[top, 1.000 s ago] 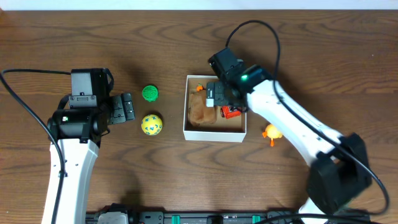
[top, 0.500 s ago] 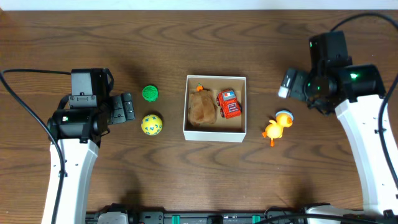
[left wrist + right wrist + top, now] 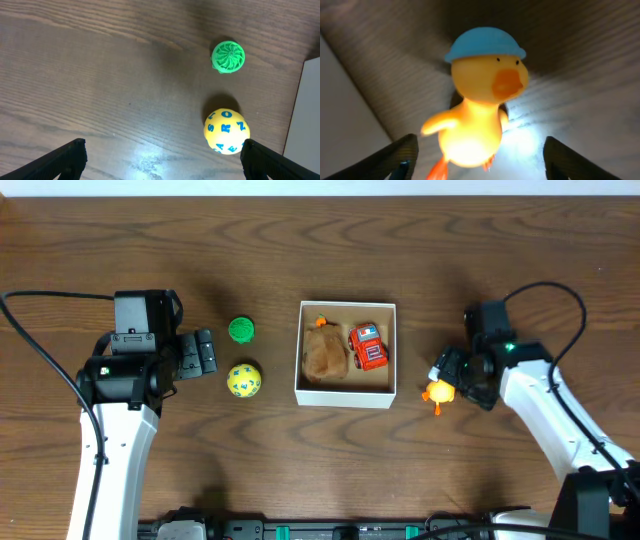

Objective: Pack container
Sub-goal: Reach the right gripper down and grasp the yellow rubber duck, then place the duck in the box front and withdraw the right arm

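Observation:
The container [image 3: 346, 394] is a square white-walled box with a brown inside at mid table; its wall shows in the left wrist view [image 3: 304, 115] and the right wrist view [image 3: 345, 100]. In it lie a brown plush toy [image 3: 324, 354] and a red toy car [image 3: 368, 347]. A yellow duck with a blue cap [image 3: 438, 392] lies right of the box. My right gripper [image 3: 450, 376] is open around the duck [image 3: 480, 100], jaws wide apart on either side. My left gripper [image 3: 203, 353] is open and empty, left of a yellow lettered ball [image 3: 243, 380] and a green ball [image 3: 241, 330].
The yellow lettered ball [image 3: 226, 131] lies just inside my left gripper's right finger [image 3: 282, 160], and the green ball [image 3: 228, 56] lies farther ahead. Black cables loop over the table's left and right sides.
My right arm left the box, where it was over the red car, swung out to the right, then came down at the duck. The red car lies in the box. The left arm has not moved.

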Controlling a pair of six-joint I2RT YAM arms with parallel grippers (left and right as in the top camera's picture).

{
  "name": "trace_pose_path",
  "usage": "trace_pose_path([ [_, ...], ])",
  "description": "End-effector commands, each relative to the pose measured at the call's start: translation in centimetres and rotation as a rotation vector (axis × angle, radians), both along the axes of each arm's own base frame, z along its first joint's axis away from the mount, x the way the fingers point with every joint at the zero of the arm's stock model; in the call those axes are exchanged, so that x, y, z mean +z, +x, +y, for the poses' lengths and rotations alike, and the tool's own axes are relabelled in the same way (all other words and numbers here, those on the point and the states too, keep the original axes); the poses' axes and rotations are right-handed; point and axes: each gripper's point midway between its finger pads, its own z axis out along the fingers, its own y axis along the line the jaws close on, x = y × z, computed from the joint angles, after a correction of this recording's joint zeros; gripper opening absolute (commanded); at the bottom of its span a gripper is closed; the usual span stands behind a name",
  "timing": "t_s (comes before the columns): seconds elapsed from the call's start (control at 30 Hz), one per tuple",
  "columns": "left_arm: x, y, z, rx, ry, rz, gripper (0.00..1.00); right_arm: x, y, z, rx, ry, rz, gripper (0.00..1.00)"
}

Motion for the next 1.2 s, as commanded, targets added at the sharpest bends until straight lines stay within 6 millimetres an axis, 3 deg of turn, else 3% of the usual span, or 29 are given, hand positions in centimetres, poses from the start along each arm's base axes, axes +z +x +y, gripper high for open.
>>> trace_pose_path([
  [0.0,0.7,0.3,0.4,-0.003,0.022,-0.014,0.98,-0.9,-0.1,0.0,-0.067,0.020,-0.005,0.80],
  [0.27,0.7,0.3,0.4,-0.003,0.022,-0.014,0.98,-3.0,0.2,0.1,-0.102,0.025,0.011,0.78],
  [0.47,0.7,0.3,0.4,-0.003,0.022,-0.014,0.98,-4.8,0.3,0.4,-0.098,0.034,0.049,0.60],
  [0.6,0.7,0.3,0.4,-0.003,0.022,-0.014,0.98,-4.0,1.1,0.6,-0.053,0.031,0.010,0.49],
  [0.73,0.7,0.3,0.4,-0.003,0.022,-0.014,0.98,-0.5,3.0,1.4,0.056,0.038,-0.095,0.33],
  [0.9,0.7,0.3,0.4,-0.003,0.022,-0.014,0.98,7.2,4.6,3.7,0.189,0.039,-0.257,0.14],
  [1.0,0.7,0.3,0.4,-0.003,0.022,-0.014,0.98,11.7,4.5,5.8,0.259,0.058,-0.343,0.12],
  [1.07,0.7,0.3,0.4,-0.003,0.022,-0.014,0.98,14.5,3.9,8.6,0.336,0.099,-0.404,0.12],
  [1.17,0.7,0.3,0.4,-0.003,0.022,-0.014,0.98,15.9,2.9,12.1,0.438,0.126,-0.451,0.15],
])
